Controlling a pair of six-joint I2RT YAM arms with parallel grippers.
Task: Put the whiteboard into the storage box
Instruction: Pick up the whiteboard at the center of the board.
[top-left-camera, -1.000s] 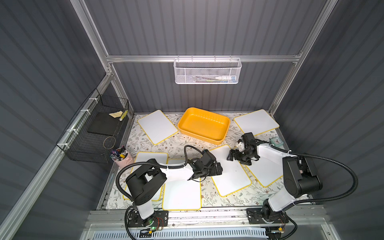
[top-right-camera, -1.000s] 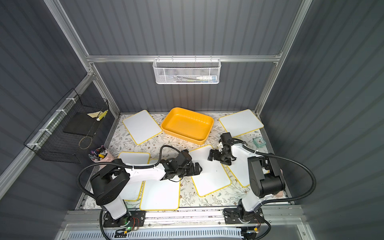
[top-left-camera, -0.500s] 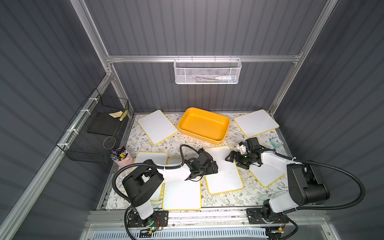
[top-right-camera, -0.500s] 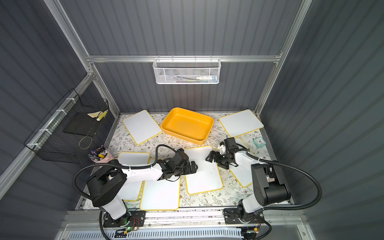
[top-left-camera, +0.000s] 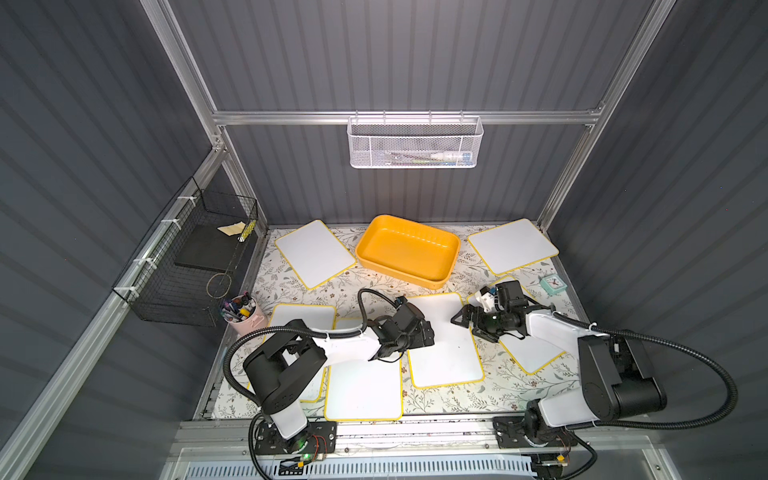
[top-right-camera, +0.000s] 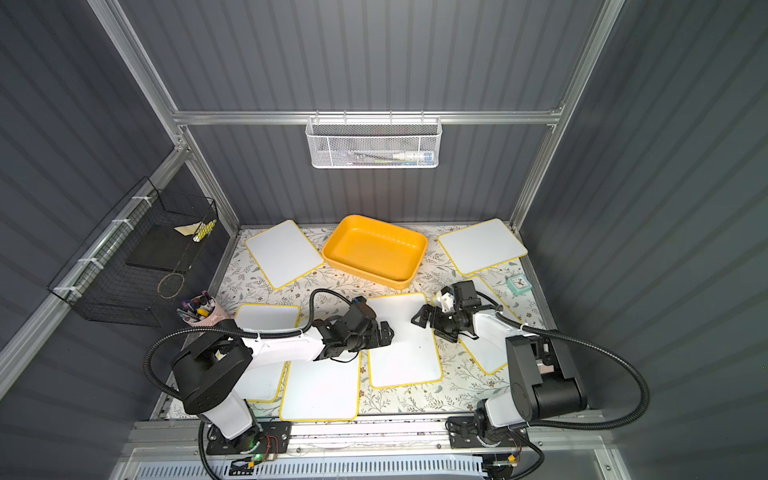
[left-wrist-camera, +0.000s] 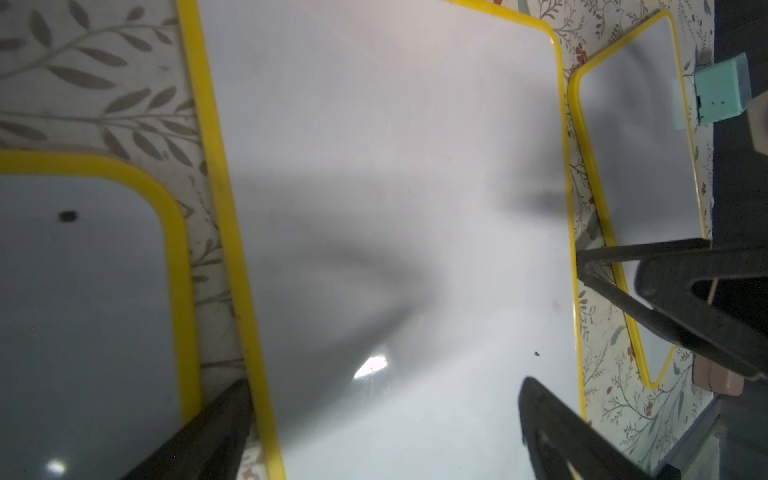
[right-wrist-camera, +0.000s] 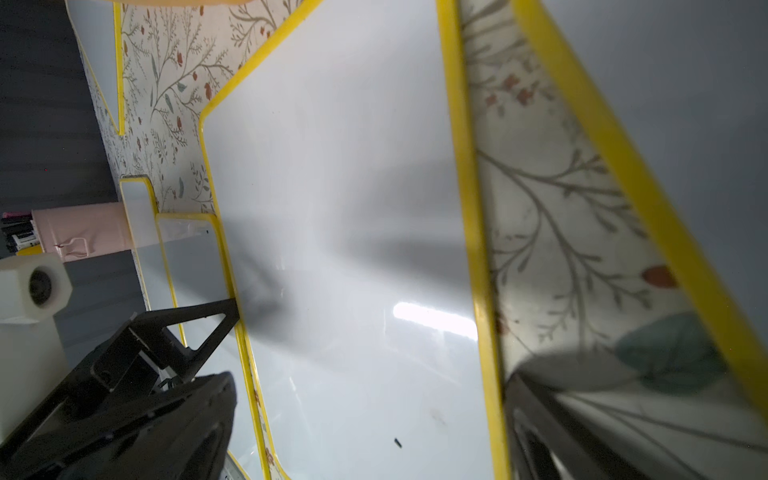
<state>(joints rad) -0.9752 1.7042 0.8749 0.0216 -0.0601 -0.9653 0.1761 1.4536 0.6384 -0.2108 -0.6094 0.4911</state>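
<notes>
The whiteboard (top-left-camera: 446, 345) (top-right-camera: 405, 345), white with a yellow rim, lies flat mid-table in front of the empty yellow-orange storage box (top-left-camera: 409, 251) (top-right-camera: 376, 249). My left gripper (top-left-camera: 431, 332) (top-right-camera: 388, 332) is at its left edge, open. In the left wrist view the gripper (left-wrist-camera: 382, 399) has one finger outside the rim and one over the whiteboard (left-wrist-camera: 395, 208). My right gripper (top-left-camera: 465, 328) (top-right-camera: 426, 326) is at the board's right edge, also open. In the right wrist view it (right-wrist-camera: 370, 415) hangs low over the whiteboard (right-wrist-camera: 345, 208) with nothing held.
Other whiteboards lie at back left (top-left-camera: 314, 253), back right (top-left-camera: 512, 246), under the right arm (top-left-camera: 528, 353) and at front left (top-left-camera: 363, 386). A pink pen cup (top-left-camera: 245, 318), a teal clock (top-left-camera: 552, 284), a black wire basket (top-left-camera: 191, 262) and a white mesh basket (top-left-camera: 415, 143) stand around.
The middle whiteboard has slid left and turned squarer to the table. My right gripper has turned at its right edge, and the left gripper has drawn back slightly.
</notes>
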